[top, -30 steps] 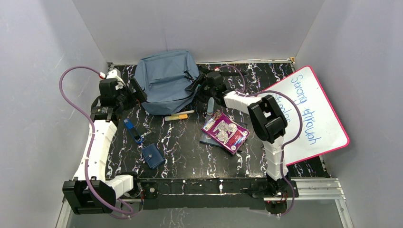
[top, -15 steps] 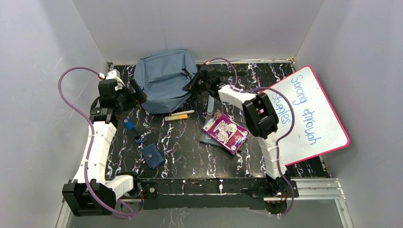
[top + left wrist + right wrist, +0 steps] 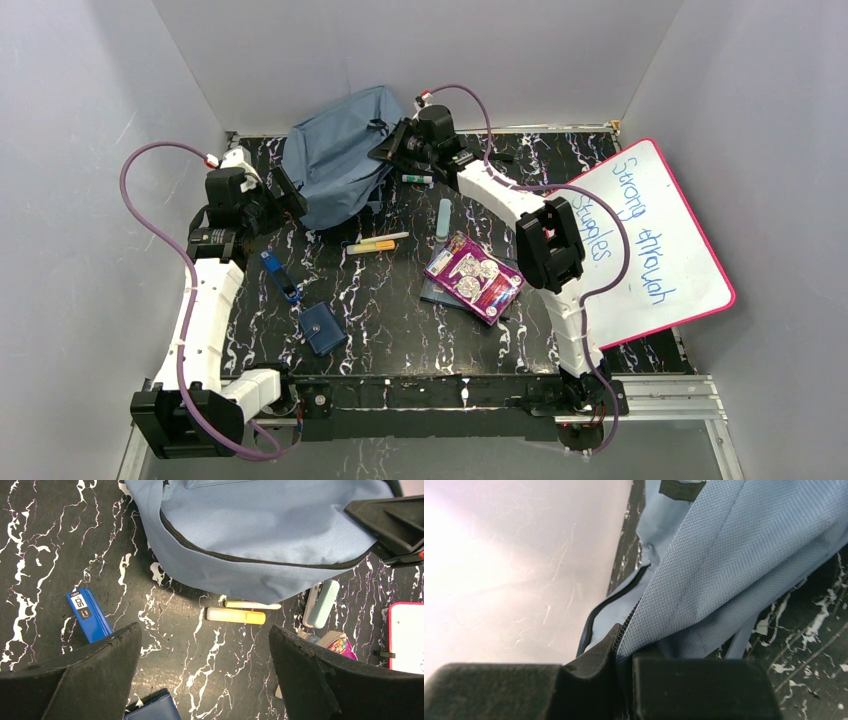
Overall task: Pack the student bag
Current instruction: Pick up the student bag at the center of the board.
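Right tool (image 3: 392, 150) now clamps student bag (image 3: 335, 160), edge raised.

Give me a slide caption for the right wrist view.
Right end effector shut on fabric of the slate-blue backpack, beside its black zipper.

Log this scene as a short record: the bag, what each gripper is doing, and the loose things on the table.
bag: student bag, at the far edge of the table
right gripper: shut on the bag's fabric beside a zipper
left gripper: open, above the table near the bag, holding nothing
loose items: yellow highlighter, blue box, dark-blue pouch, purple packet
right side: whiteboard
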Available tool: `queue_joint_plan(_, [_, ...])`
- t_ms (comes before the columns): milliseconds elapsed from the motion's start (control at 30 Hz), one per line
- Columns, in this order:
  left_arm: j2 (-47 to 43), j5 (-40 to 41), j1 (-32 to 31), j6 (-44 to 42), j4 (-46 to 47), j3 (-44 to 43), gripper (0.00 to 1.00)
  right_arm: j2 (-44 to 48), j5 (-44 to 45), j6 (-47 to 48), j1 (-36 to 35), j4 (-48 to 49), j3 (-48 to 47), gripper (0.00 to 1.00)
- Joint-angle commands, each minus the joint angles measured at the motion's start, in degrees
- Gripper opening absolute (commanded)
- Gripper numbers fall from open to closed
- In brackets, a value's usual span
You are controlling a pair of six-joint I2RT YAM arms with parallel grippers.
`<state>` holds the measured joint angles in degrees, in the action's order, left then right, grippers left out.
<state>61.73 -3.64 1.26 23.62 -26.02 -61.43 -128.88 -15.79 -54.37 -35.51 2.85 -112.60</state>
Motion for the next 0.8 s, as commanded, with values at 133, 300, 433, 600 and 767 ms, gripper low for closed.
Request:
queue_joint_plan(133, [-1.6,1.3,-0.2,-0.4,-0.7,0.3,0.94,0.3,0.1,0.7,0.1,7.7,-12.0,0.0])
queue_joint_plan(300, [-1.7,1.5,-0.2,-0.5,-0.9,0.3,0.94,1.4,2.9,4.2,0.2,7.2,-14.4,0.0])
queue_joint_plan(433, [-1.6,1.3,-0.2,-0.4,-0.8,0.3,0.94,3.5,7.1,7.0,0.6,7.4,-13.7,0.0])
queue_joint_plan(600, [-1.5,1.1,-0.2,-0.3,-0.8,0.3,0.94,6.2,12.1,6.8,2.6,8.3,-11.1,0.0])
queue_joint_plan(767, [-1.9,1.1,-0.2,-0.1,-0.9,0.7,0.94,10.9,15.4,6.0,5.5,10.0,-5.9,0.0])
